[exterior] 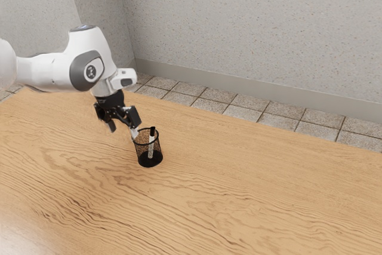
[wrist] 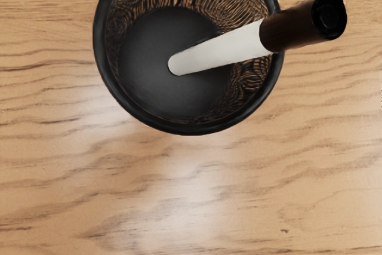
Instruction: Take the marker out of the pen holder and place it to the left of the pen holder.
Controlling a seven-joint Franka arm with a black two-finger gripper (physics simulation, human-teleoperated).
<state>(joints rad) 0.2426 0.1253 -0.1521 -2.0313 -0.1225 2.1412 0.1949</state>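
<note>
My gripper [exterior: 123,129] is open above the table, beside the pen holder on the exterior view's left, with its fingers apart and nothing between them. One fingertip is near the rim; whether it touches cannot be told. The black mesh pen holder [exterior: 141,154] stands upright. Inside it leans the marker [exterior: 151,140], white with a black cap, cap end up and sticking out over the rim. Seen from the wrist, the marker [wrist: 218,49] rests its white end on the floor of the pen holder [wrist: 190,129], and its dark cap crosses the rim.
The wooden table [exterior: 239,195] extends around the holder on every side. Beyond its far edge lie a tiled floor [exterior: 242,113] and a speckled grey wall [exterior: 250,28]. The arm reaches in from the exterior view's left.
</note>
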